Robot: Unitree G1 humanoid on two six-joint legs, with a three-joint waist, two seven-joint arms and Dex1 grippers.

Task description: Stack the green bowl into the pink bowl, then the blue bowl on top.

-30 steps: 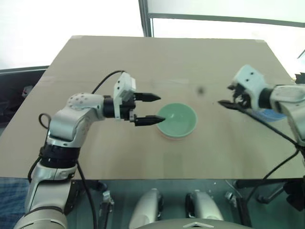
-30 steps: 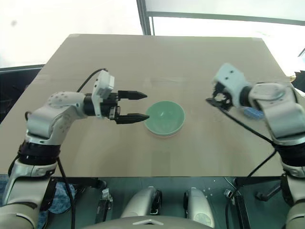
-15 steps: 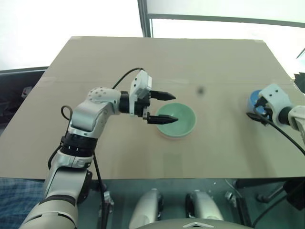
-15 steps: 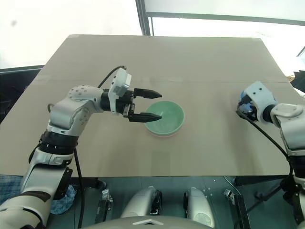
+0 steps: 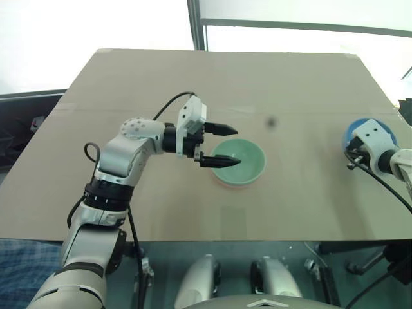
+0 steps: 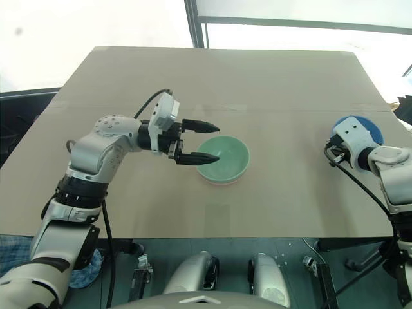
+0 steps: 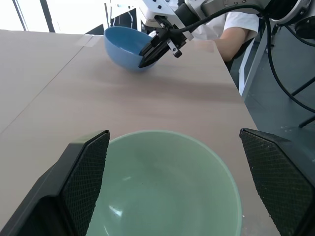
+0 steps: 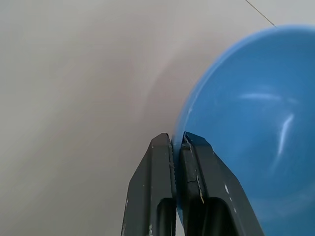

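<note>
Two bowls are already nested: the green bowl (image 5: 239,162) sits inside the pink bowl (image 5: 225,181), of which only a thin salmon edge peeks out beneath the green rim. That pair lies just ahead of the left pincer (image 5: 224,145), whose black fingers stand wide apart on either side of the green bowl's near rim, touching nothing as far as the head views show.

The blue bowl (image 6: 358,128) is the one left to move. It rests upright on the counter (image 5: 212,84) near the right edge, well apart from the stack. The right pincer (image 8: 178,147) is pressed together on the blue bowl's rim, one finger inside the wall and one outside, as the right wrist view shows plainly.

The step in hand looks to be the lift and carry of the blue bowl over to the stack. To do it well, the clamp on the thin rim should hold firm before any rise, since smooth plastic pinched at one edge will probably tilt and may slip. A slow, straight lift, then a level carry towards the left pincer, should keep the bowl from swinging. The left pincer would best draw clear of the green bowl, so the blue bowl can come down centred and settle flat.
</note>
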